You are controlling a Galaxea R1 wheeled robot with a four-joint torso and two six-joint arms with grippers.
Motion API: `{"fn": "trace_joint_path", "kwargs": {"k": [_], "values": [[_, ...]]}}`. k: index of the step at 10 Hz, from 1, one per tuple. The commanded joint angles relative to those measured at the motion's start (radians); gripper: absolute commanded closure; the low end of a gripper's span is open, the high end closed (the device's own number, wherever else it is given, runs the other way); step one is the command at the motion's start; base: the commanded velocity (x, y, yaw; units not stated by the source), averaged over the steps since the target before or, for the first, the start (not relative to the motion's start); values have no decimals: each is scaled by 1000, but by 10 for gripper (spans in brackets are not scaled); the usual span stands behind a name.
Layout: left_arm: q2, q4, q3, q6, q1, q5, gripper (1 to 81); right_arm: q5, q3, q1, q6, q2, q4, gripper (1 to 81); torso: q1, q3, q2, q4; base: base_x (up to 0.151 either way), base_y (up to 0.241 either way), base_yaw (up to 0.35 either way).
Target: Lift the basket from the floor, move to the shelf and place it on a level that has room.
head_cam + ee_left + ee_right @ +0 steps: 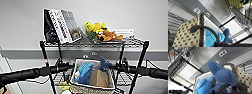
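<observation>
The left end effector sits against the left side of the small rectangular basket with beige woven sides and a white lining, and the right end effector against its right side. Both appear to press on the rim, though I cannot tell whether either is clenched or released. In the left wrist view a dark curved finger hooks over the braided rim of the basket. The basket hangs between the two black arms, in front of the tall black wire rack and below its upper tier. Inside it lie a light blue plush toy, a darker blue plush toy and a brown paper-like bag. On the upper grey wire-grid tier books lean at the left, with yellow and orange plush toys at the right. A pale wall with a grey band stands behind.
</observation>
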Motion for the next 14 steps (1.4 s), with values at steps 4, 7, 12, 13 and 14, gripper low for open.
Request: {"fn": "trace_joint_path", "kwargs": {"k": [4, 7, 12, 13, 14], "values": [[141, -51, -202, -2, -260, 33, 811, 28, -151, 246, -11, 100, 3, 811, 0, 0, 0, 0, 0, 0, 0], [178, -56, -251, -4, -295, 53, 811, 7, -224, 255, -13, 131, 2, 811, 0, 0, 0, 0, 0, 0, 0], [243, -64, -389, -2, -332, 119, 811, -48, -356, 286, -13, 198, -7, 811, 1, -1, 1, 0, 0, 0, 0], [269, -58, -429, -2, -332, 129, 811, -51, -373, 284, -13, 210, -9, 811, 1, -1, 1, 0, 0, 0, 0], [286, -58, -452, -2, -333, 134, 811, -53, -384, 281, -13, 218, -9, 811, 1, -1, 1, 0, 0, 0, 0]]}}
